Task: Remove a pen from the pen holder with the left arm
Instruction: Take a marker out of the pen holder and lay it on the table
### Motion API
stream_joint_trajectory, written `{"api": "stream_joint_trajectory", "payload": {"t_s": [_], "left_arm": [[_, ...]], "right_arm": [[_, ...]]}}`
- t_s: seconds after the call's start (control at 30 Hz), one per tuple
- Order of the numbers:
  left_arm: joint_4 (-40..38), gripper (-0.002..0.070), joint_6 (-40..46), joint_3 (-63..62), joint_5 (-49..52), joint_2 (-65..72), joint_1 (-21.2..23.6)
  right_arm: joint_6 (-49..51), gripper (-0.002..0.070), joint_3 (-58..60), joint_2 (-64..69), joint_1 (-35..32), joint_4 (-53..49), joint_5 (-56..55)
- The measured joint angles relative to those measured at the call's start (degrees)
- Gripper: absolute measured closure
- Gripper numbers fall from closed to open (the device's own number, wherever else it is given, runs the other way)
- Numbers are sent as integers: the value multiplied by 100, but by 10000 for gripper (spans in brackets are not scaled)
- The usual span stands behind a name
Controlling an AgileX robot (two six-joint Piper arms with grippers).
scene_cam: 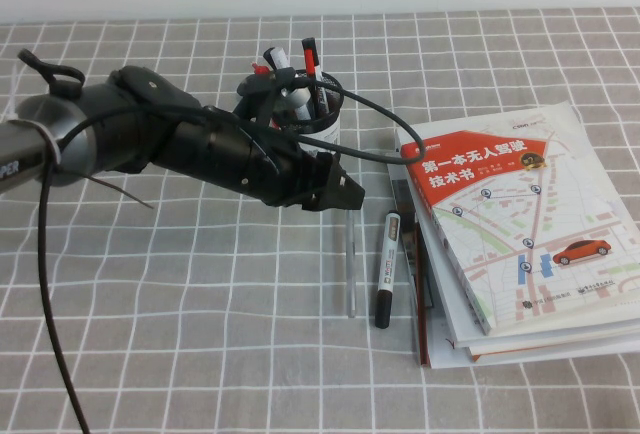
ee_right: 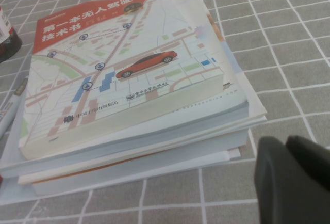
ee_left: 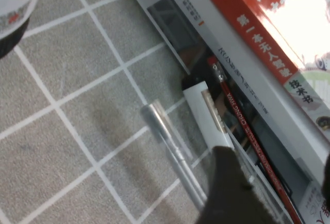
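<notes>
The slim clear pen (scene_cam: 351,264) is laid flat on the checked cloth (scene_cam: 200,304), just beside the left gripper (scene_cam: 345,194), whose jaws are spread (nothing between them). The right gripper (ee_right: 289,182), jaws together, is seen beside the stacked books (ee_right: 129,131).

Tabletop (scene_cam: 150,304) covered in grey check with white grid lines. Pen holder (scene_cam: 328,124) stood upright toward far middle. Clear pen (scene_cam: 351,264) laid flat near centre. Black-and-white marker (scene_cam: 386,269) laid just beside it on right, roughly parallel. Stack of books (scene_cam: 520,224) set at right, map-print cover uppermost, marker close to its left edge.
</notes>
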Motion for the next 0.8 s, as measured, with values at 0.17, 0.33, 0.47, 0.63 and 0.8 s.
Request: {"api": "stream_joint_trajectory", "payload": {"t_s": [0.17,0.33,0.47,0.63,0.8], "left_arm": [[-12,299,13,0,10,0,0],[77,469,13,0,352,-66,11],[607,639,14,0,563,-570,61],[1425,671,-130,373,-15,-1806,73],[1577,675,-143,1587,-1276,-3600,99]], "right_arm": [[0,689,0,0,0,0,0],[0,689,0,0,0,0,0],[0,689,0,0,0,0,0],[0,689,0,0,0,0,0],[0,689,0,0,0,0,0]]}}
